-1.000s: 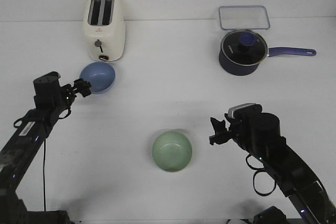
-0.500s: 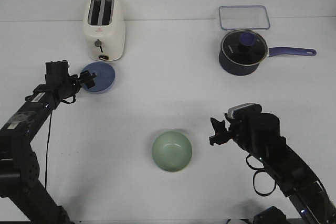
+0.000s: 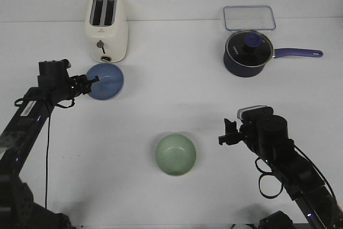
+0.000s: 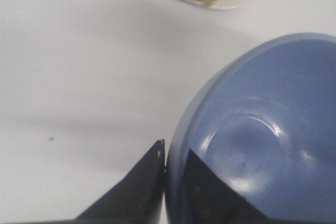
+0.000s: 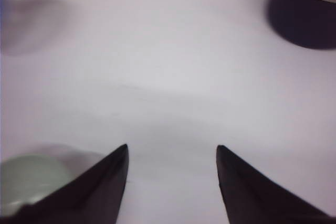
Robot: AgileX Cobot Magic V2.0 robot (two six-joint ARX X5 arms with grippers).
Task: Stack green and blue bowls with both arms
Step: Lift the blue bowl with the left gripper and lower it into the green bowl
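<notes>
The periwinkle blue bowl (image 3: 105, 81) is at the left, in front of the toaster, its opening facing up. My left gripper (image 3: 92, 82) is shut on its left rim; in the left wrist view one finger is outside and one inside the blue bowl (image 4: 262, 145), the left gripper (image 4: 175, 153) pinching the wall. The pale green bowl (image 3: 176, 154) sits upright at the front centre. My right gripper (image 3: 227, 133) is open and empty, to the right of the green bowl; in the right wrist view (image 5: 172, 153) the green bowl (image 5: 29, 179) shows beside one finger.
A cream toaster (image 3: 107, 28) stands at the back left, just behind the blue bowl. A dark blue lidded saucepan (image 3: 247, 53) with a long handle and a clear rectangular container (image 3: 249, 17) are at the back right.
The blue bowl shifted slightly right and toward the front with my left gripper. My right gripper drew back a little to the right.
</notes>
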